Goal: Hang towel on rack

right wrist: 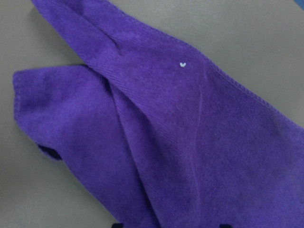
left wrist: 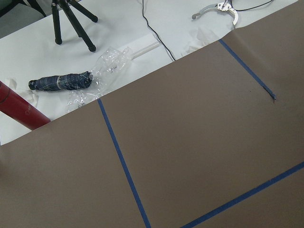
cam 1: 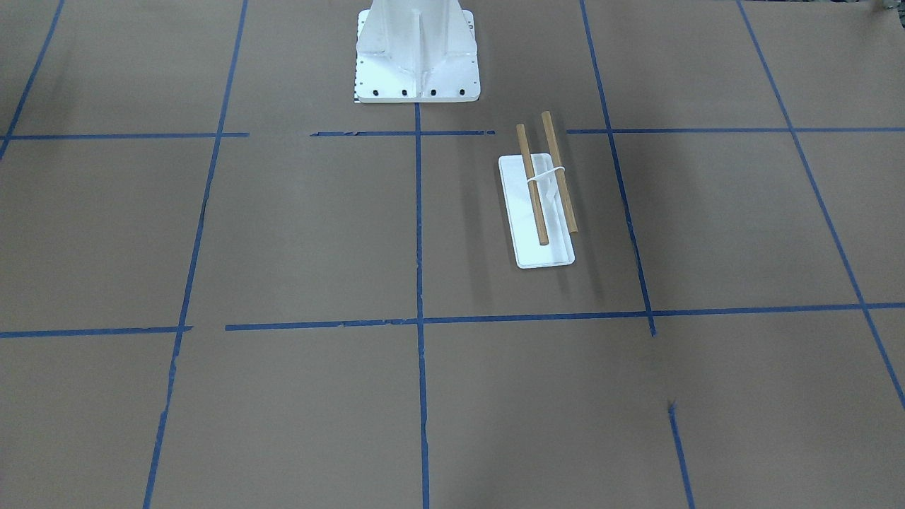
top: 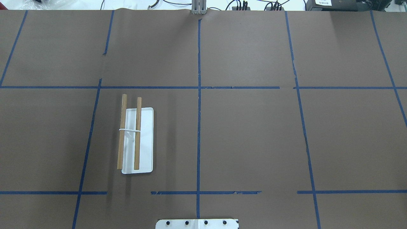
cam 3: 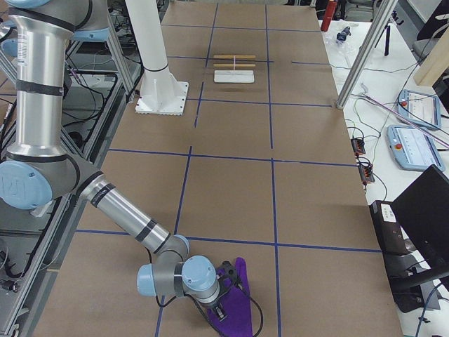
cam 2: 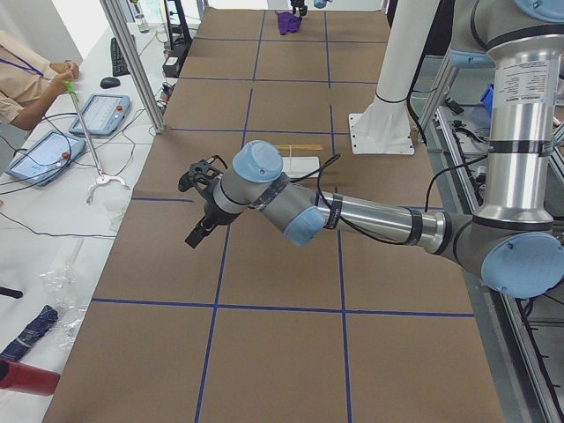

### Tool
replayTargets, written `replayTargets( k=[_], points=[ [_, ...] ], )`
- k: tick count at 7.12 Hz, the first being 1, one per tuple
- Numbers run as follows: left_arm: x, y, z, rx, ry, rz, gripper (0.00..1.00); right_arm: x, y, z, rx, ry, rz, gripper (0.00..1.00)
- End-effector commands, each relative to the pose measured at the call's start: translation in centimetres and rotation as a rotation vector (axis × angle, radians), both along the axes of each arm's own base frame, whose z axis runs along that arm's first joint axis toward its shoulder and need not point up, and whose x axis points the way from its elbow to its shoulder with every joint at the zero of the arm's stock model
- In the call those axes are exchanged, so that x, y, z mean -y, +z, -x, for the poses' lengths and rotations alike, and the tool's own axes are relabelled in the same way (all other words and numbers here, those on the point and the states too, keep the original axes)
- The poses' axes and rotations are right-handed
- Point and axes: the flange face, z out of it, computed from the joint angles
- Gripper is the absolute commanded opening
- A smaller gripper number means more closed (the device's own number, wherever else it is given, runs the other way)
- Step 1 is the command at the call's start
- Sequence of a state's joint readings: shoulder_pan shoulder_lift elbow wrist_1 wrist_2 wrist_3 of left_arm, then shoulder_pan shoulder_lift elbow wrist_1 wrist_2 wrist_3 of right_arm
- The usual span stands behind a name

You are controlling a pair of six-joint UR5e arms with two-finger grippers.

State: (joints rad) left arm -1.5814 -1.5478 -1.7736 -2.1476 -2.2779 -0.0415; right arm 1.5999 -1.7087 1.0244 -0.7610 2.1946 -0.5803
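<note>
The rack (cam 1: 536, 212) is a small white tray bearing two parallel wooden dowels joined by a thin white bracket; it also shows in the overhead view (top: 137, 140) and far off in the exterior right view (cam 3: 233, 70). The purple towel (cam 3: 237, 309) lies crumpled on the brown paper at the table's end on my right, far from the rack, and fills the right wrist view (right wrist: 161, 128). My right gripper (cam 3: 223, 307) hovers right over the towel; two dark fingertips (right wrist: 119, 224) stand wide apart at the frame's bottom edge. My left gripper (cam 2: 198, 211) hangs above the table's front edge; I cannot tell whether it is open.
The white bolted robot pedestal (cam 1: 417, 71) stands behind the rack. An operator (cam 2: 26, 79) with a grabber stick and tablets is at the side bench. A red cylinder (left wrist: 19, 111), a tripod (left wrist: 71, 19) and plastic wrap lie beyond the paper's edge.
</note>
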Motion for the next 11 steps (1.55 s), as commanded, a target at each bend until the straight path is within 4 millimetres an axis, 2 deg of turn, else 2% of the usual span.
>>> replayTargets(
  k=[1, 7, 10, 11],
  points=[
    [0.0, 0.0, 0.0, 0.000, 0.000, 0.000, 1.00, 0.1, 0.4, -0.5, -0.054, 0.008, 0.007, 0.66],
    [0.0, 0.0, 0.0, 0.000, 0.003, -0.002, 1.00, -0.3, 1.2, -0.3, -0.051, 0.013, 0.034, 0.64],
    [-0.1, 0.1, 0.0, 0.001, 0.004, -0.001, 1.00, -0.3, 1.3, 0.5, -0.028, -0.008, 0.038, 0.63],
    [-0.1, 0.1, 0.0, 0.002, 0.004, -0.002, 1.00, 0.0, 1.2, 0.8, -0.030, -0.018, 0.036, 0.40]
  ],
)
